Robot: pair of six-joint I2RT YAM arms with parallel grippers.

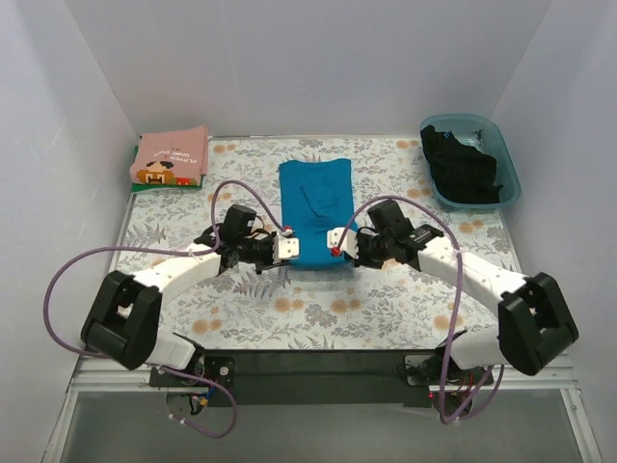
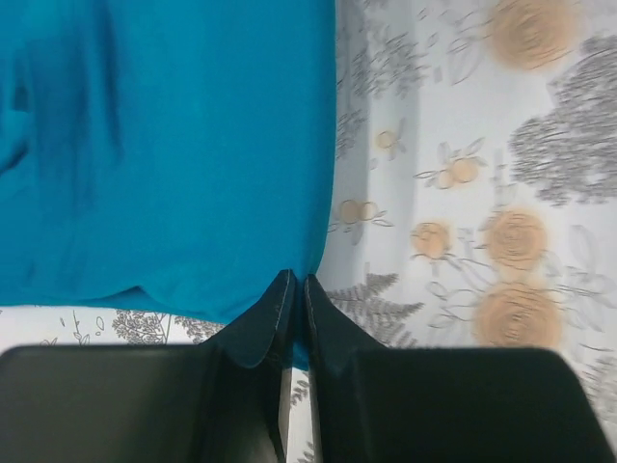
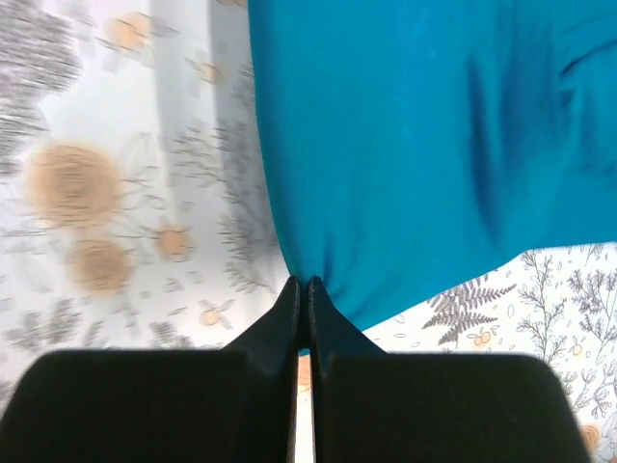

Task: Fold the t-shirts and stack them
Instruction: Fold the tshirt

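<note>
Left gripper (image 2: 297, 280) is down at the near-left corner of the teal t-shirt (image 2: 164, 145), jaws pressed together right on the hem, and the right gripper (image 3: 302, 285) mirrors it at the near-right corner, likewise clamped. Both look to have cloth pinched, though the fingers hide how much is actually between the pads. From both hands the shirt runs straight away: it lies as a long strip in the middle of the floral table covering (image 1: 405, 299), long axis pointing from the arms toward the back wall, near hem at the fingertips, far end well beyond. Neither arm is nearer; each has its own corner. I'd judge the next move is a lift and carry of that near hem toward the far end, so the two must travel level. Off at the far-left corner sits the folded pink t-shirt (image 1: 172, 157); far right, a black t-shirt (image 1: 463, 169) is bunched in the blue tub (image 1: 511, 178), its shape hard to read.
</note>
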